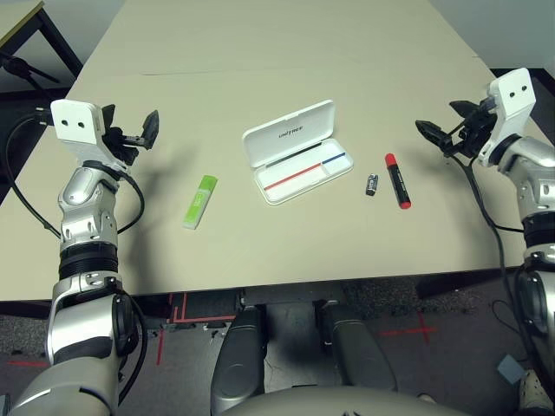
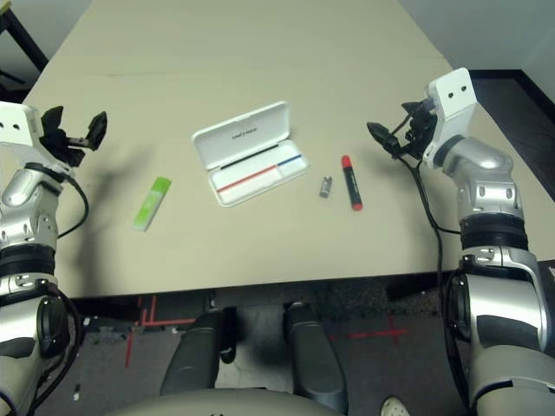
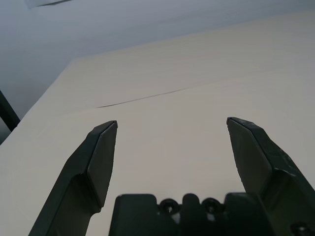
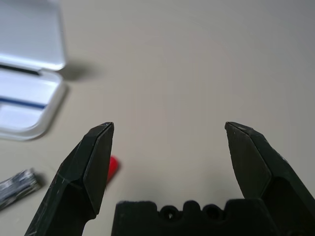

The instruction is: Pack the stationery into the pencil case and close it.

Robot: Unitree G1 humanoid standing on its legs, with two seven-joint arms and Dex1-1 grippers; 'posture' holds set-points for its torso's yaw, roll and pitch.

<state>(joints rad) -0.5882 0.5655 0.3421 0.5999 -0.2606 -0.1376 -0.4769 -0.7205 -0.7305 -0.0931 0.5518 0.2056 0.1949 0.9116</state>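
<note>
The white pencil case (image 1: 295,152) lies open in the middle of the table, lid tipped back, with red and blue lines inside. To its right sit the tiny dark grey-silver piece (image 1: 371,184) and the red-and-black marker (image 1: 397,180). The lime-green and white stick (image 1: 200,201) lies to the left of the case. My left gripper (image 1: 143,132) hovers open above the table's left side, away from the stick. My right gripper (image 1: 440,132) hangs open to the right of the marker, whose red tip (image 4: 112,167) shows by one finger in the right wrist view.
The tan table (image 1: 260,61) stretches far back with a faint seam across it. A dark stand (image 1: 26,52) is off the table's far left corner. Red tape marks (image 1: 169,334) lie on the floor below the front edge.
</note>
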